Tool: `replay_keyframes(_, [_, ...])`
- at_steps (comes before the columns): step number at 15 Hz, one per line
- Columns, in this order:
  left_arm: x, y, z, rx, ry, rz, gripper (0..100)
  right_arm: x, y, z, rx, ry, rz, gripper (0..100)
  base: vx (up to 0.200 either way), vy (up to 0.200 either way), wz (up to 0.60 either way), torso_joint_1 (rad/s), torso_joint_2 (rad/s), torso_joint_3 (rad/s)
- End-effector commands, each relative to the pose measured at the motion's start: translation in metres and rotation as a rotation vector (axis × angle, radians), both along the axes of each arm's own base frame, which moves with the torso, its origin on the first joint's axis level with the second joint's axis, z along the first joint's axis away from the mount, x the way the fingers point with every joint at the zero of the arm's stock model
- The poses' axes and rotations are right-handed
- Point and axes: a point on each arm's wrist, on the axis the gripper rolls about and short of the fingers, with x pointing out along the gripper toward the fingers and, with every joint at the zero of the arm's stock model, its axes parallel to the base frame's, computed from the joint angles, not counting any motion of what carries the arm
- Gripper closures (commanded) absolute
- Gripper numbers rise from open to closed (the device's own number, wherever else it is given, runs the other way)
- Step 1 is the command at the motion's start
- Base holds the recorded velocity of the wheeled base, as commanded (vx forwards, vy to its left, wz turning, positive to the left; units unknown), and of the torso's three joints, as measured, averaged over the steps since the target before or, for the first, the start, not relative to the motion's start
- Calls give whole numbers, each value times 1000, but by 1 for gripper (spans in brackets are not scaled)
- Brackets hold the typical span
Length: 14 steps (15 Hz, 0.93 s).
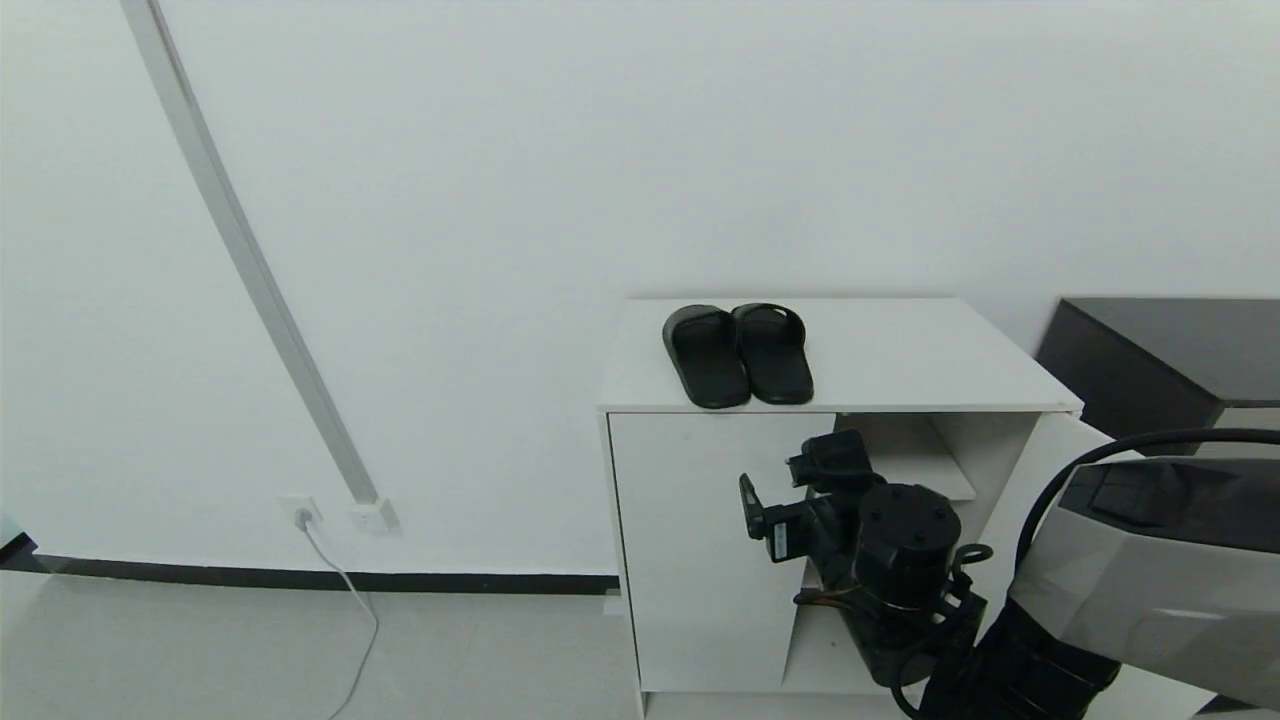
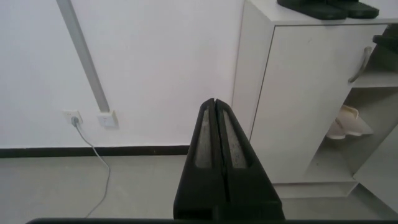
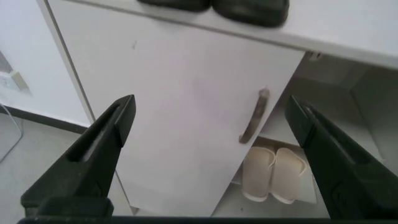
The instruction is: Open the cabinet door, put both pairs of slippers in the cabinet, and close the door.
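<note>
My left jaws are pressed shut, idle, left of the cabinet (image 1: 700, 550). The black slippers (image 1: 738, 354) sit on its top, likely next to go in. My right jaws gape wide before the closed door's handle (image 3: 252, 124). From the wrists I see pale slippers (image 3: 273, 174) shelved inside, where my arm (image 1: 900, 560) blocks the head's line.

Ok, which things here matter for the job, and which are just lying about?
Job: black slippers on top; cream slippers inside; white cabinet.
Lying about: wall socket; cable; wall conduit; dark table.
</note>
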Motion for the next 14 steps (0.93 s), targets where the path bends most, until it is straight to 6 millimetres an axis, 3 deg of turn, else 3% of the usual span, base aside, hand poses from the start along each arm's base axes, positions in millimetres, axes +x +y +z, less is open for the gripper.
replay_keyframes(1, [0, 0, 0, 0, 1, 0, 100, 0, 0, 1, 1, -2, 0, 0, 0, 0, 0, 271, -593, -334])
replay_keyframes(6, [0, 0, 0, 0, 1, 0, 100, 1, -3, -1, -6, -11, 24, 0, 0, 0, 0, 226, -500, -276])
replay_keyframes(10, [0, 0, 0, 0, 1, 0, 100, 7, -8, 10, -26, 29, 1, 0, 0, 0, 0, 176, -373, -200])
replay_keyframes(14, [0, 0, 0, 2, 3, 0, 100, 8, 1, 68, 74, 109, 12, 0, 0, 0, 0, 46, -106, -57])
